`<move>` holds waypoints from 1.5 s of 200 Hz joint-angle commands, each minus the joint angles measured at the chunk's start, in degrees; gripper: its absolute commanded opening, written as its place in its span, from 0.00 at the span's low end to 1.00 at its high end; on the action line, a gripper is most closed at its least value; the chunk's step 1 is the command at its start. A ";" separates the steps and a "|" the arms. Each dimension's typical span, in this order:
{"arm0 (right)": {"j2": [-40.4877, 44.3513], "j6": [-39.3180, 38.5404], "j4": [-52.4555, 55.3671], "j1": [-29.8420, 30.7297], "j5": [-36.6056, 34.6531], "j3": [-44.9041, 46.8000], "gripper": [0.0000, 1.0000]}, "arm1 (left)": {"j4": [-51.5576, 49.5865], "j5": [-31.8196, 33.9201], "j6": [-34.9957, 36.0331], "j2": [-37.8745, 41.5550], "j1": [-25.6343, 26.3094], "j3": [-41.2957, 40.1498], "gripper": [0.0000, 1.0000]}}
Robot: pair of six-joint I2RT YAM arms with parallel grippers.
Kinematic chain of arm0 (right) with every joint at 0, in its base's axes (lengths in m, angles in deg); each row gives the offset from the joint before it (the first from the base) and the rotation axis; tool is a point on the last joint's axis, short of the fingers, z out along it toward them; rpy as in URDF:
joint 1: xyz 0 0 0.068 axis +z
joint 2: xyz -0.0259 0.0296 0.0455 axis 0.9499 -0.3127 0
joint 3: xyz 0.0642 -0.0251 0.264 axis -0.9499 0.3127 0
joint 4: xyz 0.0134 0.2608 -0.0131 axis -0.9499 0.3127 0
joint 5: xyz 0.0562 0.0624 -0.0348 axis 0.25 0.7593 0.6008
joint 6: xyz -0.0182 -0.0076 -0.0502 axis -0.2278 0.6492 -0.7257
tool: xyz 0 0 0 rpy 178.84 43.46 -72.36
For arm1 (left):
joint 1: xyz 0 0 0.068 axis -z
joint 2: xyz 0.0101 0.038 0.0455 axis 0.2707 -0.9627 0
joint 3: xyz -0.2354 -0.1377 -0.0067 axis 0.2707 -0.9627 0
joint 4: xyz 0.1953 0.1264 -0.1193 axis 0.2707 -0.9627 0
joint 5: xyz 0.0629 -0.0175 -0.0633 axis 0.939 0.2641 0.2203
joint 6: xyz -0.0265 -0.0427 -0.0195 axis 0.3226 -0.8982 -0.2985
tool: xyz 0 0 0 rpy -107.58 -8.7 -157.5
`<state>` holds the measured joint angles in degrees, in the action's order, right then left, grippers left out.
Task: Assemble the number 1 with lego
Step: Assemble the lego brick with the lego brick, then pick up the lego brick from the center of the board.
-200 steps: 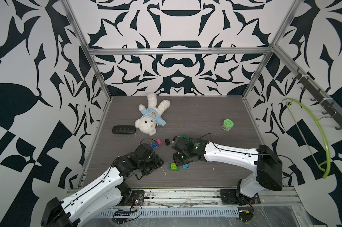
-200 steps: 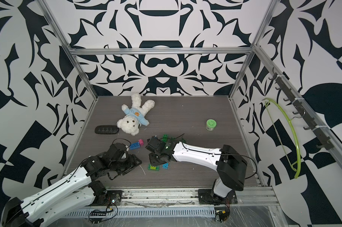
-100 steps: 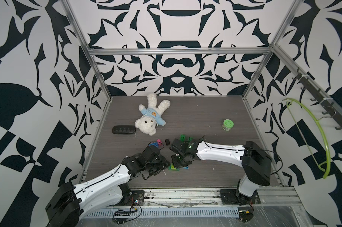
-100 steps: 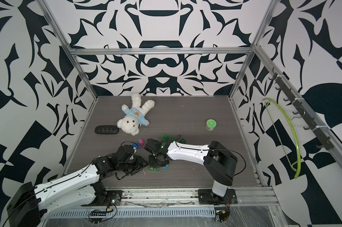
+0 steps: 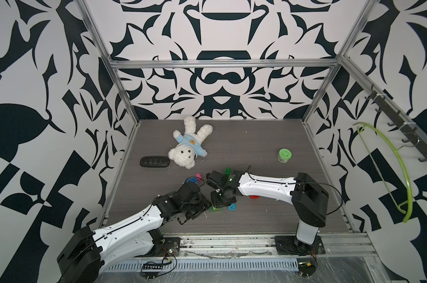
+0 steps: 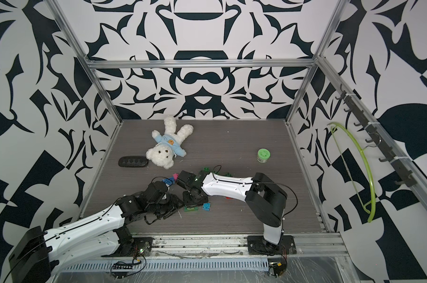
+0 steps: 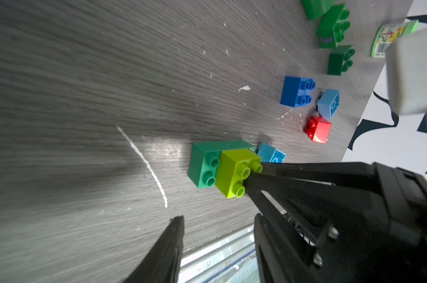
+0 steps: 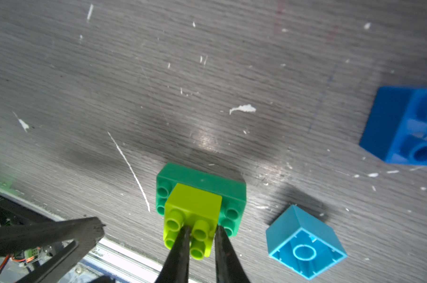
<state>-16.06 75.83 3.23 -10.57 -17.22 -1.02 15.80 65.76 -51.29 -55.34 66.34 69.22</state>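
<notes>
Lime brick [image 8: 193, 208] sits on top of a longer green brick [image 8: 200, 176], and the pair stands on the table [image 8: 158, 73] near its front edge. We see the right end effector [image 8: 202, 229] narrowed to a pinch on one stud of the lime brick. Our left end effector [image 7: 218, 217] hangs just beside the stack, jaws apart and empty. A light blue brick [image 8: 305, 240] lies tipped close by, with a blue brick [image 8: 403, 127] and a red brick [image 7: 318, 128] farther off.
</notes>
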 commanded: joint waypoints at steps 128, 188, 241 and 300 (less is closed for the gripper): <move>6.96 -4.60 0.78 -0.31 -4.68 -1.54 0.43 | -15.99 12.70 -3.76 8.19 -2.77 2.95 0.62; 18.13 -5.79 -2.46 -2.37 -10.30 3.97 0.51 | -19.52 12.81 3.88 0.18 -10.55 12.04 0.64; 29.51 -4.52 -0.65 -6.57 -16.99 13.24 0.46 | -23.48 14.82 15.65 -18.55 -11.43 28.22 0.67; 36.40 -1.36 0.20 -7.20 -20.27 19.75 0.45 | -31.40 18.34 25.00 -37.46 -13.13 42.46 0.66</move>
<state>18.32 72.77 3.08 -17.65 -34.32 17.87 -9.09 81.48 -31.66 -88.80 54.30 108.12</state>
